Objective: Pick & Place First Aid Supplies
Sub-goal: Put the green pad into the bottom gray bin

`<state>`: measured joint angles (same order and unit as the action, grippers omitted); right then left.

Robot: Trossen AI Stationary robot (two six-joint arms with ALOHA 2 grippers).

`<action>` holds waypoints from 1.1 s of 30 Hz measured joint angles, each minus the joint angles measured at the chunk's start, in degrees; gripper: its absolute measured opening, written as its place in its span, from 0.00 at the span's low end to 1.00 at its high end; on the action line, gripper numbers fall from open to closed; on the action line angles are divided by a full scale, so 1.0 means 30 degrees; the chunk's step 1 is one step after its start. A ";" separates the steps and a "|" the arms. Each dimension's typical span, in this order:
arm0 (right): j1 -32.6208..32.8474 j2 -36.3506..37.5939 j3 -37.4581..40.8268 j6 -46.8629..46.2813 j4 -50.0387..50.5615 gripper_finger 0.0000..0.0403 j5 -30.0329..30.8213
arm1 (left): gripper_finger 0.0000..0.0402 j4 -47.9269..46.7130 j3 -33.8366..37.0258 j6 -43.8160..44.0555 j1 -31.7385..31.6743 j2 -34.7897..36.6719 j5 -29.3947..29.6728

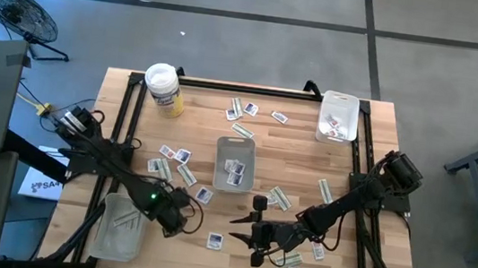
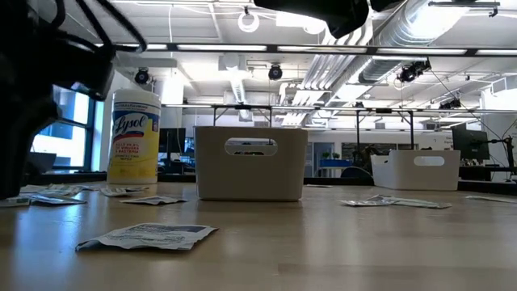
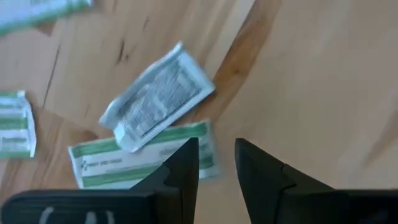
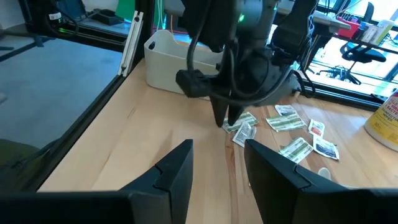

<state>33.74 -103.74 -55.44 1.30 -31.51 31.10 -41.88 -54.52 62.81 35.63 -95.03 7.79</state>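
First aid packets lie scattered flat on the wooden table point(image 1: 308, 160). My left gripper point(image 1: 177, 226) points down near the table's near left, open with a narrow gap point(image 3: 217, 163). It hovers close above a green-striped packet point(image 3: 124, 163), across which a white packet with grey print point(image 3: 155, 93) lies. The right wrist view shows its fingertips point(image 4: 224, 119) just beside those packets point(image 4: 244, 130). My right gripper point(image 1: 243, 230) stands open near the near edge, level, pointing toward the left arm, with nothing between its fingers point(image 4: 217, 158).
A grey tray point(image 1: 235, 162) with packets stands mid-table. Another tray point(image 1: 338, 116) stands at the far right, and a third point(image 1: 117, 227) with green strips at the near left. A white-lidded tub point(image 1: 163, 87) stands at the far left. Loose packets point(image 1: 251, 110) lie around the trays.
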 joint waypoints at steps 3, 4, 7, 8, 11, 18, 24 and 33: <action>0.0000 0.0000 0.0000 -0.0004 0.0071 0.34 -0.0004 | 0.25 0.0245 -0.0031 -0.0737 0.0002 -0.0632 -0.0269; 0.0000 0.0000 0.0001 -0.0006 0.0106 0.34 -0.0004 | 0.25 0.0276 -0.0074 -0.0959 0.0002 -0.0772 -0.0273; 0.0000 0.0000 0.0006 -0.0006 0.0168 0.34 -0.0004 | 0.25 0.0355 -0.0096 -0.1482 0.0002 -0.0982 -0.0261; 0.0000 0.0000 0.0007 -0.0006 0.0168 0.34 -0.0004 | 0.25 0.0377 -0.0097 -0.1516 0.0002 -0.0989 -0.0258; 0.0000 0.0000 0.0007 -0.0006 0.0168 0.34 0.0018 | 0.25 0.0390 -0.0087 -0.1509 0.0002 -0.1003 -0.0261; 0.0000 0.0000 0.0007 -0.0006 0.0160 0.34 0.0025 | 0.25 0.0448 -0.0066 -0.1656 0.0002 -0.1025 -0.0200; 0.0000 0.0000 0.0007 -0.0006 0.0160 0.34 0.0033 | 0.17 0.0732 -0.0051 -0.3614 0.0037 -0.1047 0.0430; -0.0003 0.0000 0.0007 -0.0006 0.0178 0.34 0.0040 | 0.01 0.1104 -0.0029 -0.5027 0.0039 -0.1055 0.0685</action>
<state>33.73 -103.74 -55.42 1.28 -30.97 31.22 -38.57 -54.61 47.73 35.75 -98.20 9.84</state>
